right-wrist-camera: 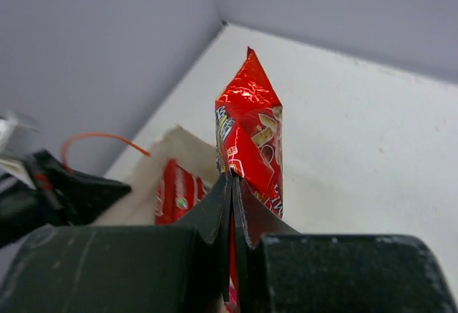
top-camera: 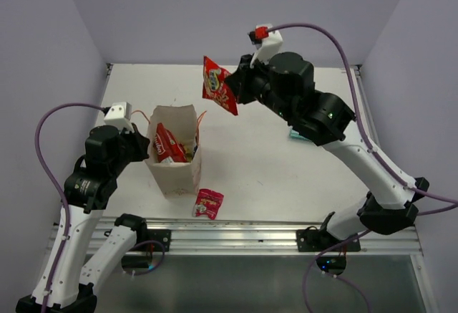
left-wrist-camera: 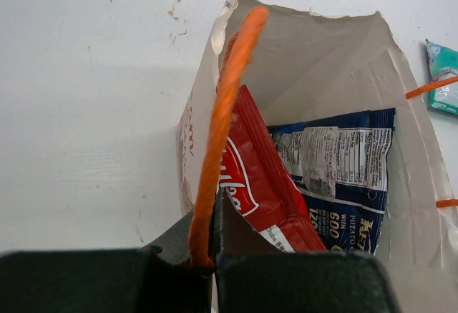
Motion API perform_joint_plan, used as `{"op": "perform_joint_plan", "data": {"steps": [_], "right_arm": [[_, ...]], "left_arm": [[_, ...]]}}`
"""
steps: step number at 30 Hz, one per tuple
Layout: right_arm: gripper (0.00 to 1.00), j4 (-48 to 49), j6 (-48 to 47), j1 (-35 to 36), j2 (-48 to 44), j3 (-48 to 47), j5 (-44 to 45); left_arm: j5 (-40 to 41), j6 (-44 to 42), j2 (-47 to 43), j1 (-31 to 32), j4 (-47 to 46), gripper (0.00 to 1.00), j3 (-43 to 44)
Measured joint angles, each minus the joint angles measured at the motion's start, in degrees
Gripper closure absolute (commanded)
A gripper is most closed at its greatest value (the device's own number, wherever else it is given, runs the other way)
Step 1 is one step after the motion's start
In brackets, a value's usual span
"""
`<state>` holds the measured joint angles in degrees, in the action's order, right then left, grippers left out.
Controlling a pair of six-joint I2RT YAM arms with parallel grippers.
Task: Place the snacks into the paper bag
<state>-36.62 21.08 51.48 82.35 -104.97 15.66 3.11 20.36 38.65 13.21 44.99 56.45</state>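
Paper bag stands left of centre in the top view, its orange handle pinched in the left hand, with the chip bag and dark blue packet inside. At upper centre the right hand is clamped on the medium red packet, held in the air. The small pink packet lies on the bench just below the bag.

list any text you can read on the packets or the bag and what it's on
"600", "POTATO": dark blue packet, inside the paper bag.
Fine print on that packet: too small.
White script on the large red-and-white chip bag: cut off, unreadable.
Print on the medium red packet, small pink packet, teal-and-white packet: too blurred.
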Motion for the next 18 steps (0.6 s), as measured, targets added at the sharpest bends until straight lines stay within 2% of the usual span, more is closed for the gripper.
{"op": "perform_joint_plan", "data": {"steps": [5,8,12,18], "right_arm": [[1.0,0.44,-4.11,4.7,9.62,-21.84,-0.22],[1.0,0.74,-5.07,6.86,15.69,-28.94,-1.62],[1.0,0.42,-5.01,9.38,20.48,-27.28,-2.95],[1.0,-0.76,-3.93,11.5,20.87,-13.62,-3.17]], "left_arm": [[-0.17,0.0,-0.17,0.0,0.04,1.0,0.0],[-0.17,0.0,-0.35,0.0,0.09,1.0,0.0],[-0.15,0.0,-0.66,0.02,0.28,1.0,0.0],[-0.13,0.0,-0.96,0.07,0.5,1.0,0.0]]}}
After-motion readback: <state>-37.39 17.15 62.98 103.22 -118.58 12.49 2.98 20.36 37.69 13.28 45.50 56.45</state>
